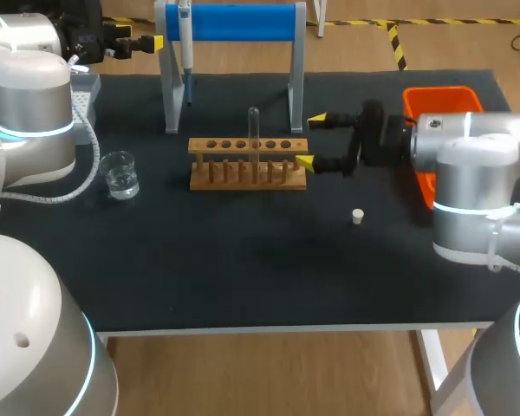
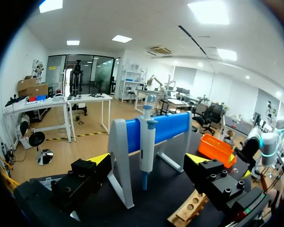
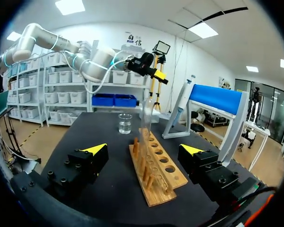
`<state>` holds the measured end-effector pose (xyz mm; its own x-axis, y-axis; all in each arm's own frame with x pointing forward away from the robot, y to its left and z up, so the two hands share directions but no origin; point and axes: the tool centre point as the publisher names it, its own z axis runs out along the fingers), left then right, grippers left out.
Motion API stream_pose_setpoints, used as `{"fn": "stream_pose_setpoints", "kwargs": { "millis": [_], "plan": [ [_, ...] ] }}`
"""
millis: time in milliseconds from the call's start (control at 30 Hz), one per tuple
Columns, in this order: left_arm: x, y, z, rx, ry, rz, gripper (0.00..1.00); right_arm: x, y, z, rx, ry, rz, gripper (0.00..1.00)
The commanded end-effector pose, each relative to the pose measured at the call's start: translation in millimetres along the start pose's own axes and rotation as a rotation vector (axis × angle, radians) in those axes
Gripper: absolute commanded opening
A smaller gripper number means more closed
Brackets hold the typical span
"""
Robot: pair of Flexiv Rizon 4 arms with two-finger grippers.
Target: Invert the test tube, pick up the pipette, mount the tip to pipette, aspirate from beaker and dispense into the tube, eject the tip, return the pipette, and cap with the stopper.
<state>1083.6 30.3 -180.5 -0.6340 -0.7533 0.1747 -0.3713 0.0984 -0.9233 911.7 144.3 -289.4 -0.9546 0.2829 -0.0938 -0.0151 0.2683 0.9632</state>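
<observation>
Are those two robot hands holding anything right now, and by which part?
Nothing is held. The left gripper is open, facing the hanging pipette; the right gripper is open at the rack's end, not touching the test tube.

This is a laboratory bench fitted out for robot work. On the black surface [image 1: 243,260] a wooden rack [image 1: 247,163] with a row of holes stands just ahead of the right end effector [image 1: 310,139], and one glass test tube [image 1: 254,130] stands upside down on one of its pegs. A glass beaker [image 1: 120,173] of clear liquid sits past the rack's far end. A pipette [image 2: 146,142] hangs on a blue-barred stand [image 2: 168,127] straight ahead of the left end effector [image 2: 149,160]. A small white stopper [image 1: 358,217] lies near the right end effector, and an orange bin [image 1: 442,100] sits back beside its wrist.
</observation>
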Motion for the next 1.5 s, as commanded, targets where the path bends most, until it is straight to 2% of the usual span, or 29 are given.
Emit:
{"fn": "stream_pose_setpoints", "kwargs": {
  "millis": [33, 200, 400, 600, 733, 900, 1100, 1500],
  "plan": [
    [0.3, 1.1, 0, 0.004, -0.002, 0.001, 1.00, -1, 0, -1, 0.000, 0.005, 0.001, 1.00],
    [0.3, 1.1, 0, 0.004, -0.002, 0.001, 1.00, -1, 0, -1, 0.000, 0.005, 0.001, 1.00],
    [48.6, 23.1, -34, 0.095, 0.005, 0.150, 1.00, -1, 0, -1, 0.000, 0.005, 0.001, 1.00],
    [96.8, 55.9, -63, 0.130, 0.016, 0.224, 1.00, -1, 0, -1, 0.000, 0.005, 0.001, 1.00],
    [126.3, 75.5, -72, 0.131, 0.063, 0.269, 1.00, -1, 0, -1, 0.000, 0.005, 0.001, 1.00],
    [150.9, 95.3, -74, 0.088, 0.123, 0.333, 1.00, -1, 0, -1, 0.000, 0.005, 0.001, 1.00],
    [164.6, 111.2, -70, 0.040, 0.187, 0.395, 1.00, -1, 0, -1, 0.000, 0.005, 0.001, 1.00],
    [161.4, 140.9, -62, -0.004, 0.197, 0.329, 1.00, -1, 0, -1, 0.000, 0.005, 0.001, 1.00]
  ]
}}
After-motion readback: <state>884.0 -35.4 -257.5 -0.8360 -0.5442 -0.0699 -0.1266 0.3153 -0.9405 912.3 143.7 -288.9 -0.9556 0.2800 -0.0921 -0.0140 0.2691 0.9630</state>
